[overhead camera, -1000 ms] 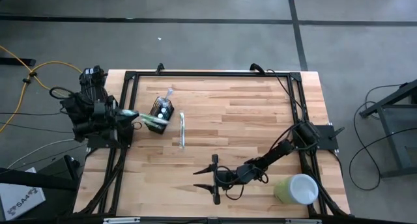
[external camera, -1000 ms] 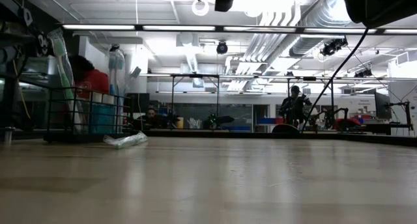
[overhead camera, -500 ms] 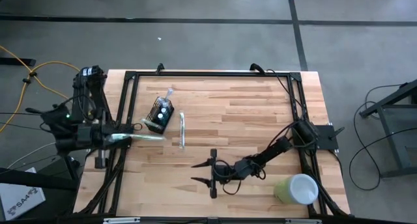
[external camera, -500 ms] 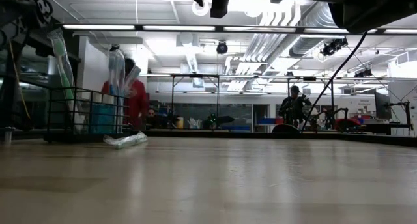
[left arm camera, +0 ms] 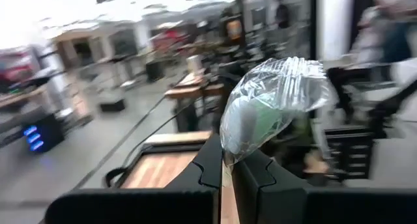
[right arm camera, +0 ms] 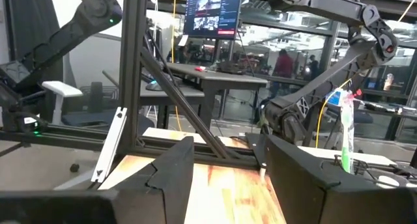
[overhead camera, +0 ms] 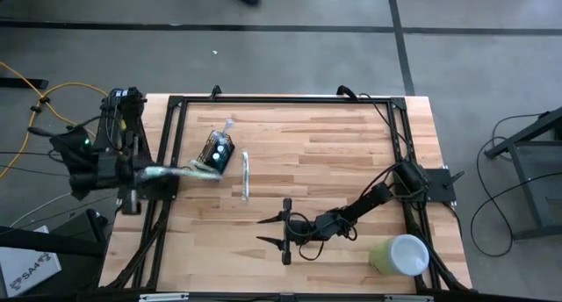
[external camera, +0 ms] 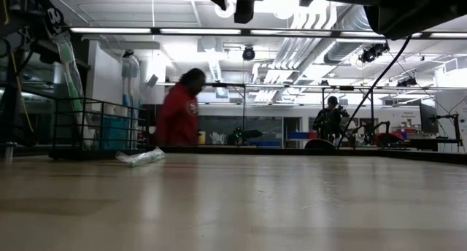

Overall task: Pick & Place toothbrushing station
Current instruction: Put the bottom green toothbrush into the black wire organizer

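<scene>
Holder (overhead camera: 217, 154) position: left half of the table (overhead camera: 351, 153), near the back edge. It is a black wire-mesh box, and an upright green toothbrush (right arm camera: 344, 134) in wrapping stands in it, as the right wrist view shows.

Left gripper (overhead camera: 139, 176): at the table's left edge, just left of the holder, fingers closed on a plastic-wrapped toothbrush (overhead camera: 180, 171). The wrapped head (left arm camera: 273, 100) projects past the closed fingers (left arm camera: 208, 160). The long axis of this toothbrush runs left to right, with its free end pointing at the holder and reaching just beside it.

Right gripper (overhead camera: 270, 231): right of the holder and nearer the front edge, well apart from it, fingers partly open, nothing between them.

Nearer arm: left.

Other items: a white toothbrush (overhead camera: 245, 176) lies flat just right of the holder; a pale green cup (overhead camera: 399, 255) sits at the front right corner.

Legible writing: none on the task items.
</scene>
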